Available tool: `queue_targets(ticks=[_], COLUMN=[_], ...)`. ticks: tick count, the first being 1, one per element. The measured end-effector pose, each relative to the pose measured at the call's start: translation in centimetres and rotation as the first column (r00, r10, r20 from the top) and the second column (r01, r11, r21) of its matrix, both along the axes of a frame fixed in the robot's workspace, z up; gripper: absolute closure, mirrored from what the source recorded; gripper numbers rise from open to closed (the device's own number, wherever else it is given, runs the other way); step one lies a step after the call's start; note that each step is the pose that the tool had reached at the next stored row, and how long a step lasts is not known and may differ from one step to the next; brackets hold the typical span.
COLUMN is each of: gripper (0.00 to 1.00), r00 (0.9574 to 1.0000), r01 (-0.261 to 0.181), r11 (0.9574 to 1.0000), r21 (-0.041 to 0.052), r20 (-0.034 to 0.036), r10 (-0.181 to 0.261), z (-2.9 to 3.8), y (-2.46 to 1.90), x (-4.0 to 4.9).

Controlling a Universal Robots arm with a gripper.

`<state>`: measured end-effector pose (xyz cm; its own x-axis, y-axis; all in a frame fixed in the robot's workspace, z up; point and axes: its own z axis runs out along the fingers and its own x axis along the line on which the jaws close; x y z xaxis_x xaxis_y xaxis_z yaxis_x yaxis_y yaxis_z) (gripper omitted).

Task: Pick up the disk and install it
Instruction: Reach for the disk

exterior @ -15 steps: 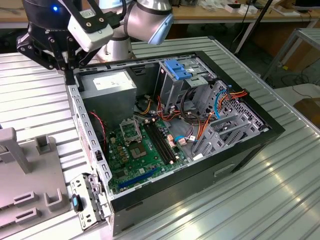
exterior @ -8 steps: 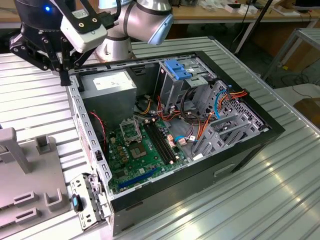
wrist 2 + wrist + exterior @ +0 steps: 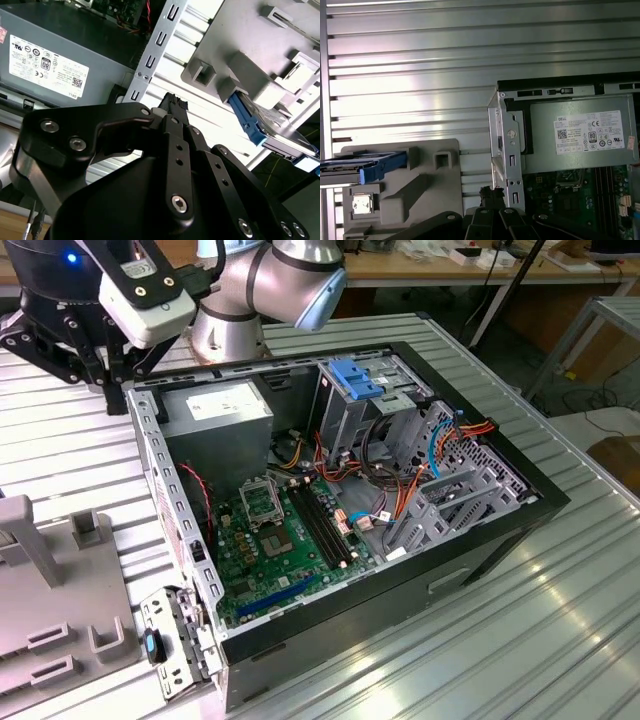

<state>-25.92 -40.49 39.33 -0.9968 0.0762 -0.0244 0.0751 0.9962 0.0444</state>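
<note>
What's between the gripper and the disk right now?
In the first wrist view, a strip of ribbed table, then the raised blocks of the grey holder plate, lie between the gripper and the disk.

1. The disk (image 3: 340,166) is a thin, flat slab of grey metal (image 3: 289,139), with a light-blue plastic rail (image 3: 382,167) running along its side (image 3: 245,116).
2. It sits in a grey holder (image 3: 447,200), a flat plate with raised blocks (image 3: 240,30).
3. The railed end points toward the holder's middle and lies just beside one of its blocks; whether they touch cannot be told.
4. The other end reaches out past the holder's rim.
5. In the first wrist view it shows nearly edge-on; in the second wrist view it runs at a slant away from the holder.
</note>
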Motion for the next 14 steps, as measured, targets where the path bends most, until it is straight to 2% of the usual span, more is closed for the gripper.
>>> queue_targets(ticks=[5,14], gripper=[0.89,0.89], r00=[1.0,1.0], r01=[0.0,0.0], r11=[1.0,1.0], r21=[-0.0001,0.0], r20=[0.0,0.0001], r10=[0.0,0.0], z=[0.0,0.0], y=[-0.05,-0.12], x=[-1.0,-2.27])
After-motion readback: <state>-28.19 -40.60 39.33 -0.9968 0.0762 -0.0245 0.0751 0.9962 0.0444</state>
